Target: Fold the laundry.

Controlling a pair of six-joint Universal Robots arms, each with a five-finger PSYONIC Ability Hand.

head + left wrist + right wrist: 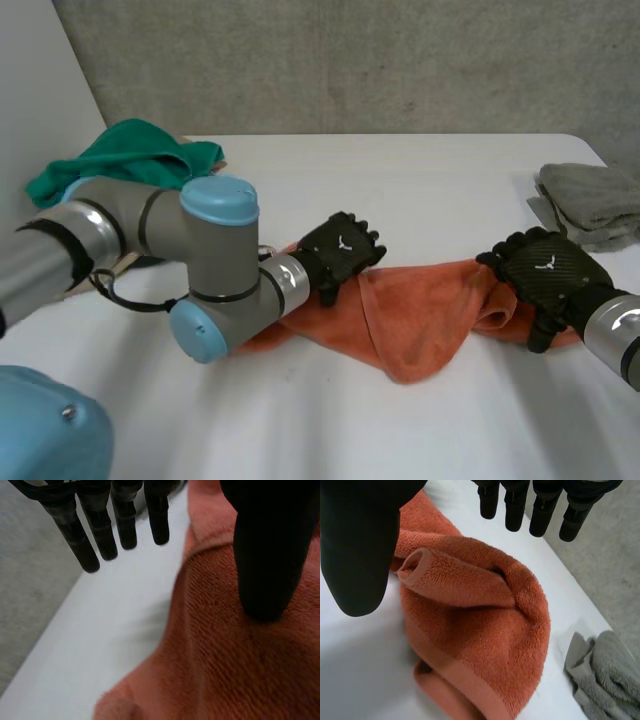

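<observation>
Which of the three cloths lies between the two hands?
The orange towel: left hand at one end, right hand at the other. The green cloth and grey towel lie apart.

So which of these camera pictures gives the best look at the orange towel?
The head view: the orange towel lies nearly whole there, rumpled between the left hand and the right hand. The left wrist view gives a close patch of its pile; the right wrist view, its bunched end and hem.
</observation>
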